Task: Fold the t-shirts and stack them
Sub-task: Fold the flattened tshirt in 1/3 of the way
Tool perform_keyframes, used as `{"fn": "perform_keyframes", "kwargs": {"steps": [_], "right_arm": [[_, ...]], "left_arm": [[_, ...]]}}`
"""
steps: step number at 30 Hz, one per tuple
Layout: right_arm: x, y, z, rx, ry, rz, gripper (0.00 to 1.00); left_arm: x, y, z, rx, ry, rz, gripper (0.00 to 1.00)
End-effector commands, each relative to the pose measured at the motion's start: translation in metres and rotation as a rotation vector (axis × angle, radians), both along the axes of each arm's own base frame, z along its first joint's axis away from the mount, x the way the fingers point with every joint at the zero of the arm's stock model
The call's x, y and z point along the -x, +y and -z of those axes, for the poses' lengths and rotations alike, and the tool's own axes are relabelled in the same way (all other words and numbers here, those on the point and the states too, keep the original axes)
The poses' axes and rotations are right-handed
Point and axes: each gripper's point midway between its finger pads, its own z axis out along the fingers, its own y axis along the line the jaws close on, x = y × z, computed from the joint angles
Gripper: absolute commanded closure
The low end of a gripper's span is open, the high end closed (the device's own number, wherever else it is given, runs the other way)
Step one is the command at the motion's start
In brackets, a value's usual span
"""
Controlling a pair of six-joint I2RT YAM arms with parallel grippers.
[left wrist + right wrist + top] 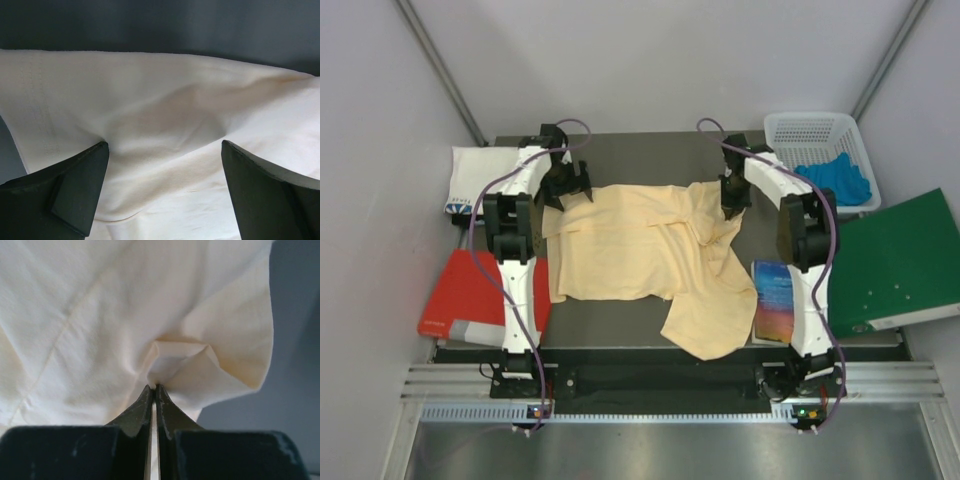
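— Jaws on the right gripper (155, 390) are pinched tight on a fold of the peach-yellow t-shirt (630, 250), at its far right side. What about the left gripper (165, 150)?
— Gaping wide, fingers (75, 185) straddling that same shirt's far left corner, nothing held.
— Where's the shirt lying?
— Spread mid-table, one flap reaching the near edge. Red folder (465, 290) near left, colourful book (775, 300) near right, green folder (900, 260) just beyond it on the right.
— And further back?
— White box or thick book, far left. Basket (810, 135) far right, something blue (835, 178) inside.
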Motion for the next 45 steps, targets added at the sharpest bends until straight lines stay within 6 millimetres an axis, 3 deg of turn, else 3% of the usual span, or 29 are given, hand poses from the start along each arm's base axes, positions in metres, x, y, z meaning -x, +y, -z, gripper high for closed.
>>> {"fn": "perform_keyframes", "kwargs": {"steps": [1,5,8,14,15,16,18,19,21,22,23,28,30,31,33,36,37,39,40,41,42,43,44,45], "right_arm": [[0.019,-0.010,-0.046,0.044,-0.041,-0.010,1.00],[0.028,-0.016,-0.076,0.051,-0.087,-0.006,1.00],[0.037,-0.019,-0.086,0.053,-0.081,-0.008,1.00],[0.076,-0.023,-0.068,0.066,0.033,-0.033,0.99],[0.081,-0.024,-0.064,0.073,0.050,-0.039,0.94],[0.089,-0.026,-0.060,0.084,0.078,-0.055,0.77],[0.089,-0.031,-0.063,0.105,0.073,-0.061,0.61],[0.084,-0.031,-0.069,0.105,0.044,-0.071,0.43],[0.072,-0.033,-0.084,0.114,-0.030,-0.067,0.23],[0.061,-0.031,-0.096,0.106,-0.077,-0.058,0.03],[0.051,-0.029,-0.102,0.098,-0.118,-0.057,0.00],[0.010,-0.028,-0.099,0.090,-0.186,-0.027,0.00],[-0.003,-0.023,-0.083,0.078,-0.173,-0.025,0.00],[-0.016,-0.019,-0.092,0.056,-0.207,-0.024,0.00],[-0.020,-0.008,-0.089,0.011,-0.179,-0.047,0.04],[-0.021,0.010,-0.105,-0.062,-0.196,-0.111,0.33],[-0.014,0.014,-0.108,-0.068,-0.194,-0.142,0.62],[-0.001,0.023,-0.110,-0.106,-0.178,-0.186,0.88],[0.014,0.028,-0.108,-0.108,-0.158,-0.223,1.00],[0.021,0.030,-0.108,-0.112,-0.146,-0.239,1.00],[0.035,0.032,-0.099,-0.120,-0.105,-0.263,1.00],[0.045,0.037,-0.104,-0.123,-0.106,-0.277,1.00],[0.054,0.040,-0.104,-0.137,-0.090,-0.287,1.00],[0.068,0.043,-0.094,-0.138,-0.047,-0.302,1.00]], "left_arm": [[0.008,-0.002,0.020,-0.005,0.062,0.005,0.01],[0.010,-0.003,0.023,-0.016,0.073,0.011,0.01],[0.010,-0.003,0.023,-0.023,0.073,0.013,0.01],[0.010,-0.001,0.021,-0.034,0.073,0.013,0.01],[0.009,-0.002,0.019,-0.032,0.068,0.012,0.01],[0.009,-0.001,0.018,-0.037,0.066,0.012,0.01],[0.007,-0.001,0.010,-0.037,0.049,0.010,0.01],[0.006,-0.001,0.006,-0.040,0.041,0.010,0.01],[0.002,-0.001,-0.005,-0.041,0.012,0.009,0.01],[0.001,-0.002,-0.008,-0.040,0.003,0.009,0.01],[-0.001,-0.002,-0.011,-0.043,-0.010,0.011,0.01],[-0.010,-0.008,-0.020,-0.043,-0.059,0.029,0.01],[-0.008,-0.011,-0.018,-0.043,-0.043,0.039,0.01],[-0.007,-0.014,-0.019,-0.042,-0.045,0.048,0.01],[-0.006,-0.020,-0.027,-0.037,-0.059,0.065,0.01],[0.003,-0.028,-0.037,-0.038,-0.070,0.097,0.01],[0.007,-0.033,-0.039,-0.037,-0.071,0.111,0.01],[0.018,-0.038,-0.043,-0.037,-0.060,0.136,0.04],[0.024,-0.045,-0.045,-0.034,-0.055,0.154,0.11],[0.034,-0.047,-0.046,-0.036,-0.040,0.163,0.21],[0.040,-0.049,-0.045,-0.036,-0.028,0.172,0.38],[0.048,-0.052,-0.042,-0.046,-0.006,0.182,0.90],[0.063,-0.051,-0.039,-0.054,0.038,0.185,1.00],[0.073,-0.054,-0.036,-0.062,0.066,0.198,1.00]]}}
